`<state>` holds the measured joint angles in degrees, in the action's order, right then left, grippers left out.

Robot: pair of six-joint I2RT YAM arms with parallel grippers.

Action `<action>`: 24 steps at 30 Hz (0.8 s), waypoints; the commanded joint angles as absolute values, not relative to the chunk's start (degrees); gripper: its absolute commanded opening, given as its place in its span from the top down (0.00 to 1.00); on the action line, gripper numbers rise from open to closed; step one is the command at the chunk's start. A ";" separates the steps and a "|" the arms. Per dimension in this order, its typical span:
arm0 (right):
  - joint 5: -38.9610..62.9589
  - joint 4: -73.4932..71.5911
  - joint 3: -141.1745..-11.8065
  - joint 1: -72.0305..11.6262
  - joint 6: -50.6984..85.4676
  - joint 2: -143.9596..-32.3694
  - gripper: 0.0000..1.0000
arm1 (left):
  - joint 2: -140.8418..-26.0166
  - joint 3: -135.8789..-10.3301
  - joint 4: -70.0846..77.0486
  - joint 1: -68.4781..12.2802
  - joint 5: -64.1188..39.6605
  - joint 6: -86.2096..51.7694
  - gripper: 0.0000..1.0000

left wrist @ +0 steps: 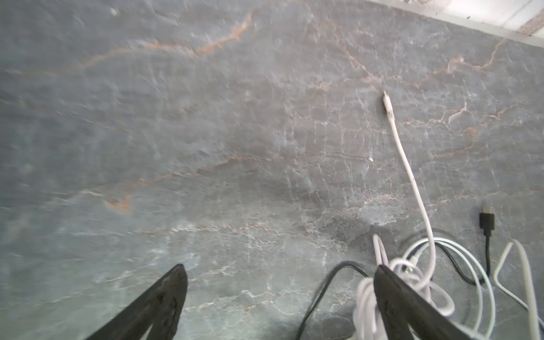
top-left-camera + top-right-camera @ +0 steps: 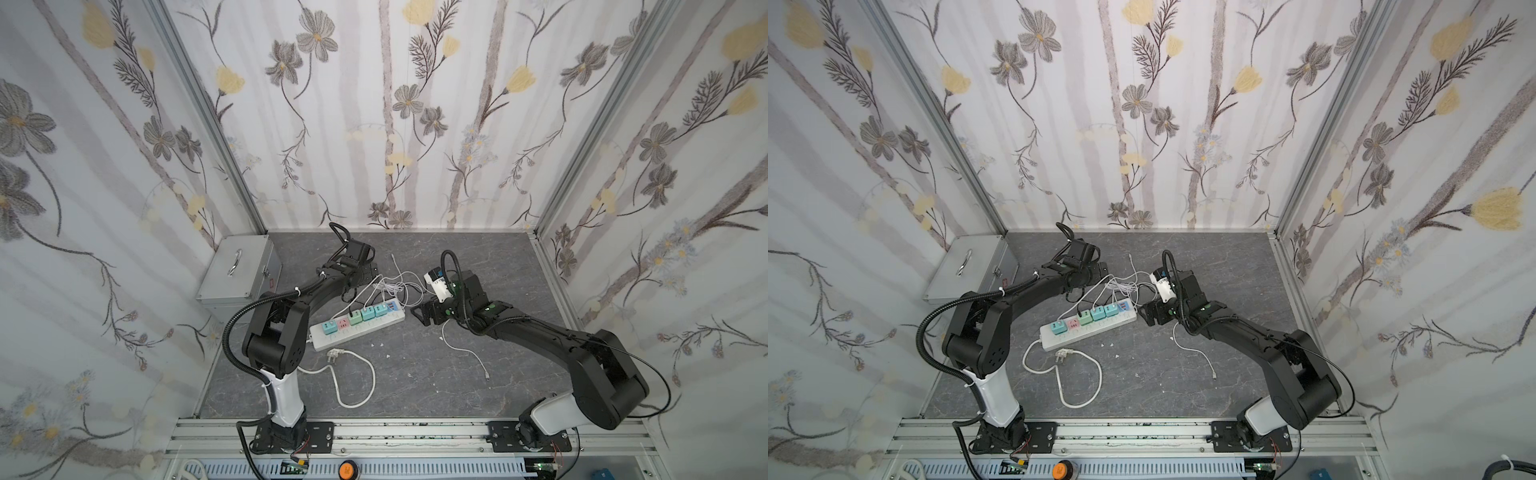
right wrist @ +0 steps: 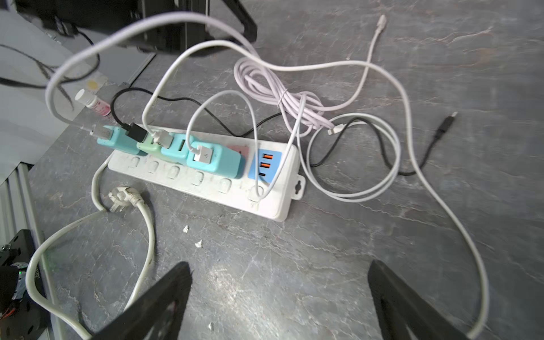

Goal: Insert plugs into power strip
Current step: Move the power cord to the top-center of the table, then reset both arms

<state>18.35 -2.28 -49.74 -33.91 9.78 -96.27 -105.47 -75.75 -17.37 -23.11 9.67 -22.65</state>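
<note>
Slantwise, power strip (image 2: 357, 331) runs near-left to far-right.

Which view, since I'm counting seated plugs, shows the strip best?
Right wrist: the strip is close and large, four plugs seated. In both top views the strip is small and far off. Left wrist shows cables, no strip.

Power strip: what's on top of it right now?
Four plugs stand on the power strip, each with a cable; one pink socket between them is bare, as is the blue USB panel. Their prongs and the sockets beneath are covered.
</note>
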 commanded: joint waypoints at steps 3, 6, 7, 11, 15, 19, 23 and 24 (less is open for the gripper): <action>17.27 -5.42 -52.02 -36.32 12.82 -99.66 0.04 | -103.17 -78.43 -30.79 -20.58 23.00 -13.51 0.00; 10.57 -8.97 -48.20 -35.59 14.17 -94.47 0.01 | -99.08 -74.35 -33.20 -17.33 28.25 -13.36 0.00; 7.50 -9.91 -46.46 -34.83 13.98 -91.48 0.01 | -96.99 -72.22 -33.05 -15.76 28.97 -13.59 0.00; -7.20 -7.75 -41.25 -28.75 11.81 -78.67 0.01 | -85.87 -62.38 -27.02 -8.79 28.24 -14.19 0.00; -22.66 -7.50 -35.96 -19.65 9.04 -68.72 0.01 | -72.77 -48.26 -10.12 -1.40 21.03 -15.53 0.00; -29.20 -9.38 -30.43 -8.75 6.68 -66.41 0.01 | -67.57 -38.70 1.61 5.00 10.18 -14.66 0.00; -29.52 -15.01 -24.73 -1.36 6.14 -68.78 0.01 | -70.67 -36.69 2.41 5.37 6.56 -10.19 0.00; -28.15 -17.30 -23.88 -0.06 5.92 -69.27 0.01 | -71.56 -35.91 3.50 5.47 5.61 -9.50 0.00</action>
